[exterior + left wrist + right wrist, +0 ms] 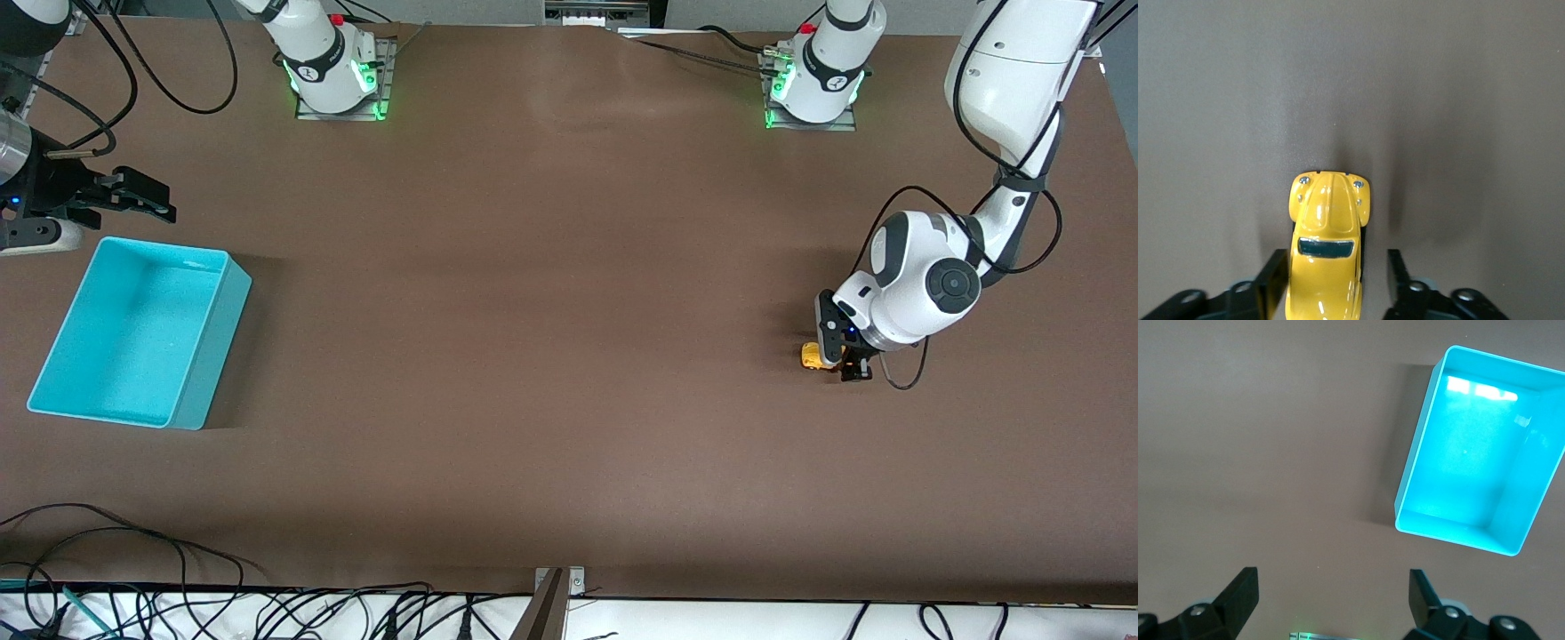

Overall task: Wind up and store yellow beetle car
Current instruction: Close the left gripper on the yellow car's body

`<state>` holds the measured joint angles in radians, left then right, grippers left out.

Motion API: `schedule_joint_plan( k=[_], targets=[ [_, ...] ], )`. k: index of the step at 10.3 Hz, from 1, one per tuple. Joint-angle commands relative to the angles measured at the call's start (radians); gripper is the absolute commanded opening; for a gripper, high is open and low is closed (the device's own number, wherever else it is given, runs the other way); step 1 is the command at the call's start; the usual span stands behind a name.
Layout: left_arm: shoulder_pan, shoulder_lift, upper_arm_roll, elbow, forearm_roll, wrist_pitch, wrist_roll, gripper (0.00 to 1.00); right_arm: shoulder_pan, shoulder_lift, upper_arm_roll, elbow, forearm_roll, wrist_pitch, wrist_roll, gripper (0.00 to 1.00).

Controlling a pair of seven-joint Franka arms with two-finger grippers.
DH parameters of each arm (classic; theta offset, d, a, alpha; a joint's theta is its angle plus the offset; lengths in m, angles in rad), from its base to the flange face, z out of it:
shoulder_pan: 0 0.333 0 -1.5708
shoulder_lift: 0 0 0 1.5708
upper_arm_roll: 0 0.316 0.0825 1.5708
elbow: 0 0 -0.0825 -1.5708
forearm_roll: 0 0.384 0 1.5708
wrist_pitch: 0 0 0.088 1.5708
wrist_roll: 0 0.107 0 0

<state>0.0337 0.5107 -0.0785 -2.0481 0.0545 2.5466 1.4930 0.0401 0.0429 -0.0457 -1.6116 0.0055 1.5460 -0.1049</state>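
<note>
The yellow beetle car (pixel 812 356) stands on the brown table toward the left arm's end. My left gripper (pixel 840 364) is down over it. In the left wrist view the car (pixel 1328 253) sits between the two black fingers (pixel 1273 280). One finger is close against its side and a strip of table shows between the car and the other finger, so the left gripper (pixel 1335 277) is open around it. My right gripper (pixel 158 201) waits open beside the teal bin (pixel 209 356), with nothing between its fingers (pixel 1238 593).
The teal bin (pixel 1418 460) has nothing in it and stands toward the right arm's end of the table. Both arm bases (pixel 333 67) (pixel 818 80) stand along the table edge farthest from the front camera. Cables (pixel 133 551) lie along the nearest edge.
</note>
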Motion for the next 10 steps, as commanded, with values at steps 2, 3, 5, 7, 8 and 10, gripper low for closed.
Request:
schedule_joint_plan(
  k=[2, 3, 5, 7, 8, 10],
  targets=[
    [0.0, 0.005, 0.0, 0.002, 0.022, 0.012, 0.015, 0.05, -0.005, 0.003, 0.0, 0.012, 0.016, -0.009, -0.018, 1.0],
    [0.002, 0.005, 0.0, 0.002, 0.021, 0.011, 0.015, 0.05, -0.005, 0.002, 0.0, 0.012, 0.016, -0.009, -0.018, 1.0],
    [0.002, 0.006, 0.0, 0.003, 0.024, 0.011, 0.05, 0.03, -0.005, 0.003, 0.0, 0.012, 0.016, -0.009, -0.018, 1.0],
    [0.023, 0.028, 0.002, 0.019, 0.022, 0.009, 0.131, 0.01, -0.005, 0.003, 0.0, 0.013, 0.016, -0.007, -0.018, 1.0],
    [0.049, 0.035, 0.0, 0.022, 0.022, 0.009, 0.131, 0.01, -0.005, 0.003, 0.0, 0.013, 0.016, -0.007, -0.018, 1.0],
    [0.078, 0.049, 0.002, 0.023, 0.022, 0.009, 0.131, 0.01, -0.005, 0.003, 0.001, 0.013, 0.016, -0.009, -0.018, 1.0]
  ],
)
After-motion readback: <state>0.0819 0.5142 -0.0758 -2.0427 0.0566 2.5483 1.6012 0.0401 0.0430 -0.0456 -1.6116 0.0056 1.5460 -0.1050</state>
